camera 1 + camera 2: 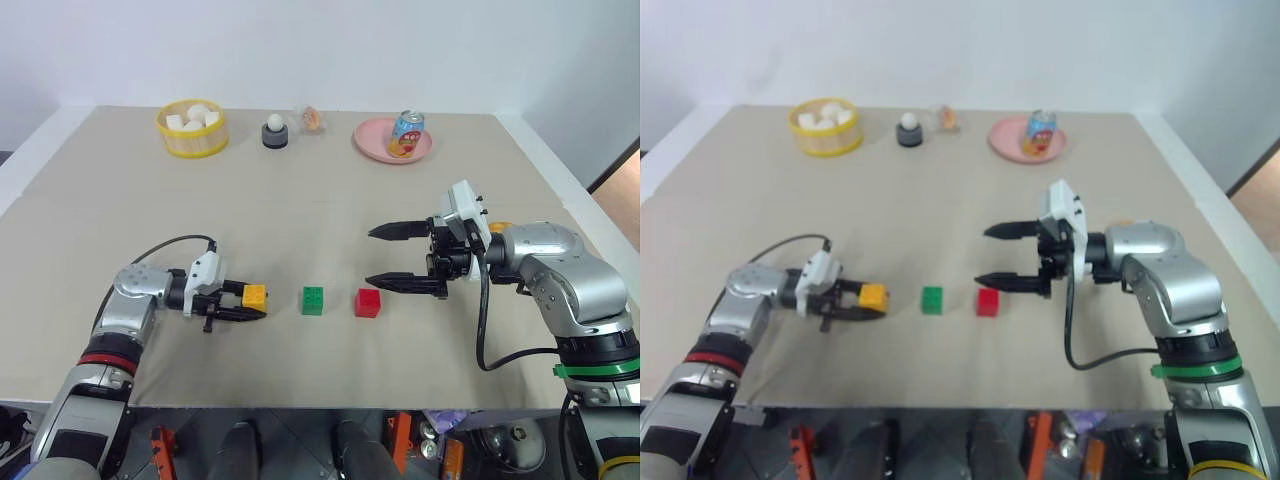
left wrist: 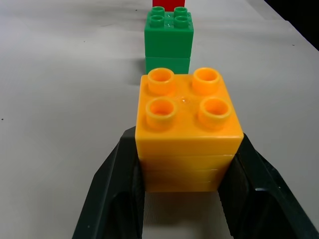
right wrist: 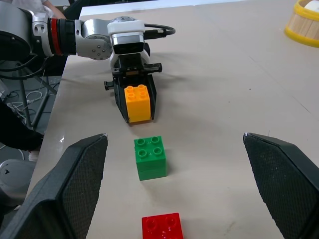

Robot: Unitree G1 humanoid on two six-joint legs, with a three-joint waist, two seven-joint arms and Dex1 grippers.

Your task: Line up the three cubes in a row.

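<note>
My left fingers (image 1: 250, 305) are clamped on the orange-yellow cube (image 1: 254, 295), studs up, low over the near left part of the tan surface (image 1: 330, 200). Just to its right the green cube (image 1: 312, 300) stands on the surface, and just beyond that the red cube (image 1: 368, 302), the three roughly in one line. Further right, my right fingers (image 1: 385, 256) are spread wide apart and grip nothing, pointing left, their tips near the red cube. Along the far edge, left to right: a yellow basket (image 1: 192, 130) of white pieces, a small dark holder (image 1: 275, 133) with a white ball, and a pink plate (image 1: 392, 141) carrying a can (image 1: 406, 133).
</note>
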